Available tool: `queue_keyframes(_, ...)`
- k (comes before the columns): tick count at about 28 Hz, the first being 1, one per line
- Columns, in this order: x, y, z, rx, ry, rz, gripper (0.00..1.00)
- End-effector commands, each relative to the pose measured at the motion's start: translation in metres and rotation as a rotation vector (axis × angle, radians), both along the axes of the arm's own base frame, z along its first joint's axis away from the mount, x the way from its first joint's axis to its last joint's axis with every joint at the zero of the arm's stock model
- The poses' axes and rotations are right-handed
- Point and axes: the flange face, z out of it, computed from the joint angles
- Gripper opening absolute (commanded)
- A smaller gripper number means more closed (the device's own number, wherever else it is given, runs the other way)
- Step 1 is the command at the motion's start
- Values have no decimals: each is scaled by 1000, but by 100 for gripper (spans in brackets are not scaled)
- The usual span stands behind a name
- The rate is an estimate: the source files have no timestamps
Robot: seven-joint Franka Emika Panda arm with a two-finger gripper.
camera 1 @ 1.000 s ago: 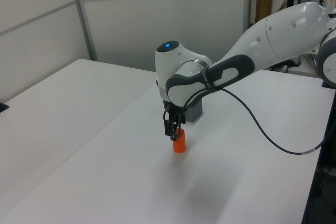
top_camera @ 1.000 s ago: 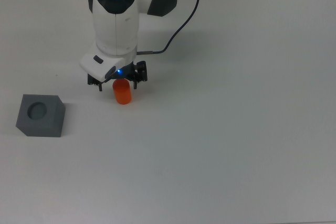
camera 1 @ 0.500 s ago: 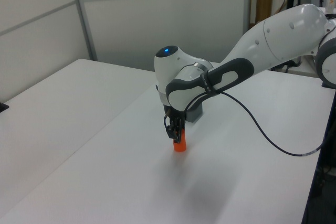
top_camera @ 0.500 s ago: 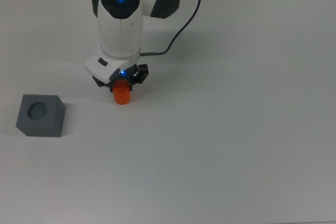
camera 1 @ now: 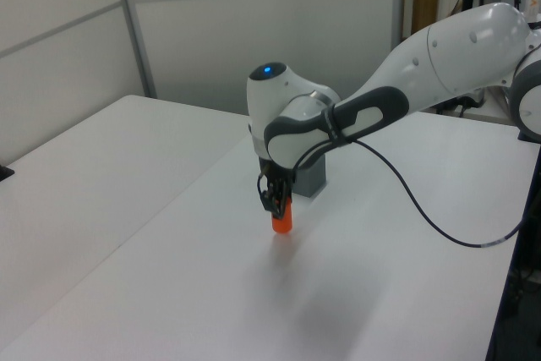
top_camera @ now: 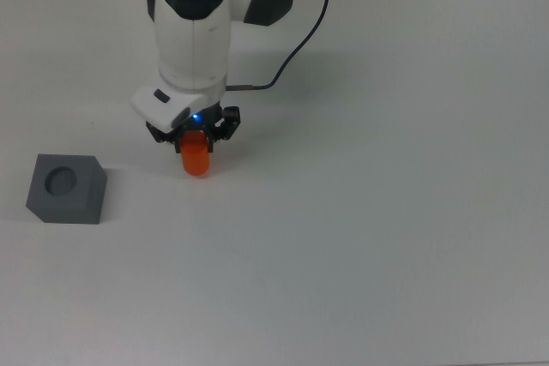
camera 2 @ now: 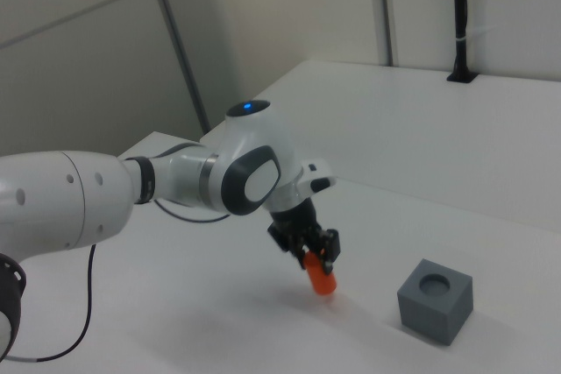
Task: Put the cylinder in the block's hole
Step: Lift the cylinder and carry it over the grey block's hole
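Hand (top_camera: 194,136) clamped on short matte orange cylinder (top_camera: 196,157), lifted off white desk (top_camera: 360,212), dark grey cut-corner block (top_camera: 66,189) well apart, round hole (top_camera: 61,180) unfilled

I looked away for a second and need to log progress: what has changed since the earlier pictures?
The pincer closed on the cylinder and has lifted it off the table, shifting it slightly toward the top view's left, where the block sits. The block has not moved, and its hole is still empty.
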Motion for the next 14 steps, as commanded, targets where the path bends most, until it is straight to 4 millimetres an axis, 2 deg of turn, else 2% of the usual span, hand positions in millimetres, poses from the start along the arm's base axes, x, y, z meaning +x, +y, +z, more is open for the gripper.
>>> queue_keyframes(1,10,-43,53,55,-62,-153,23)
queue_keyframes(4,14,-67,84,94,-84,-238,23)
queue_keyframes(7,12,-88,98,92,-84,-290,24)
queue_keyframes(9,10,-110,107,82,-103,-330,24)
queue_keyframes(13,6,-134,112,69,-119,-366,24)
queue_keyframes(14,4,-145,112,64,-126,-383,24)
